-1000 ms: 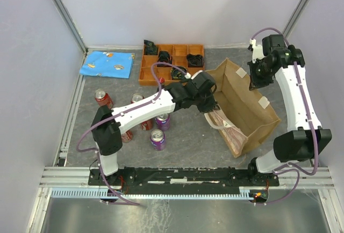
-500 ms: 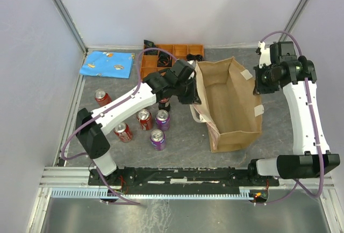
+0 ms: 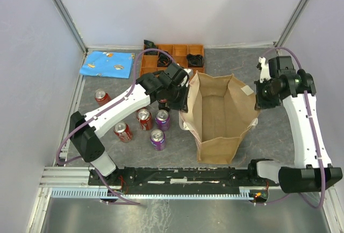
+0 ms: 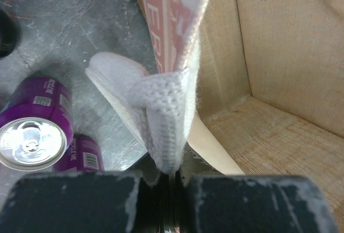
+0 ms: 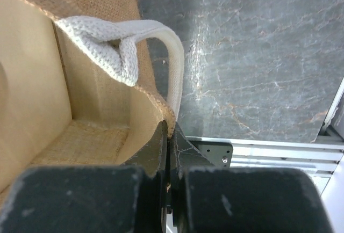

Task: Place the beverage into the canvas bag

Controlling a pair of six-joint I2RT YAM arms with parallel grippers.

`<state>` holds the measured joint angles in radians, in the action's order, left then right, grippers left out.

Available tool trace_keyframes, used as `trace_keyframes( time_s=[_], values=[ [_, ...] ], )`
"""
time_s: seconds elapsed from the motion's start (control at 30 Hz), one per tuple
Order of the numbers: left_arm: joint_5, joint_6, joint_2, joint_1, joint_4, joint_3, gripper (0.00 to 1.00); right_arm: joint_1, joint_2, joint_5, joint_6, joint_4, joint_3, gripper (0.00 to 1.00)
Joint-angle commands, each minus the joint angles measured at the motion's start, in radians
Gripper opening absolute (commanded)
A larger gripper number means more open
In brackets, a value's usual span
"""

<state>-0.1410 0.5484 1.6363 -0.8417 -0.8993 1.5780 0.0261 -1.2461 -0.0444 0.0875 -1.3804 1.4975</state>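
Note:
The tan canvas bag (image 3: pixel 220 120) stands upright and open at the table's middle right, its inside empty. My left gripper (image 3: pixel 184 100) is shut on the bag's left rim and whitish handle (image 4: pixel 167 115); the red lettering (image 4: pixel 161 23) shows on that side. My right gripper (image 3: pixel 259 96) is shut on the bag's right rim (image 5: pixel 156 107), beside the other handle (image 5: pixel 121 50). The beverage cans stand left of the bag: red ones (image 3: pixel 143 118) (image 3: pixel 122 132) (image 3: pixel 101 97) and purple ones (image 3: pixel 162 119) (image 3: pixel 157 139). Two purple cans (image 4: pixel 32 136) also show in the left wrist view.
An orange compartment tray (image 3: pixel 152 75) with dark items sits at the back, partly behind my left arm. A blue cloth (image 3: pixel 107 64) lies at the back left. A metal rail (image 3: pixel 188 175) runs along the near edge. White walls close in both sides.
Both arms pulled the bag from a tilted, half-collapsed pose to upright and spread open. The bag shifted left and nearer. The left gripper moved left, the right gripper moved mainly nearer.

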Motion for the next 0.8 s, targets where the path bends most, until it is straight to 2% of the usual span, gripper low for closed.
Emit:
trace_keyframes(
  time_s=[0.0,0.37,0.77],
  values=[
    [0.029,-0.12,-0.031,0.03,-0.04,0.057,0.03,-0.005,0.076,0.033,0.032,-0.035,-0.062,0.0],
    [0.046,-0.128,-0.029,0.03,-0.031,0.082,0.03,-0.005,0.071,0.02,0.045,0.061,-0.118,0.0],
    [0.095,-0.134,-0.067,0.033,-0.037,0.059,0.03,0.009,-0.05,-0.025,0.045,0.136,-0.037,0.0]
  ],
)
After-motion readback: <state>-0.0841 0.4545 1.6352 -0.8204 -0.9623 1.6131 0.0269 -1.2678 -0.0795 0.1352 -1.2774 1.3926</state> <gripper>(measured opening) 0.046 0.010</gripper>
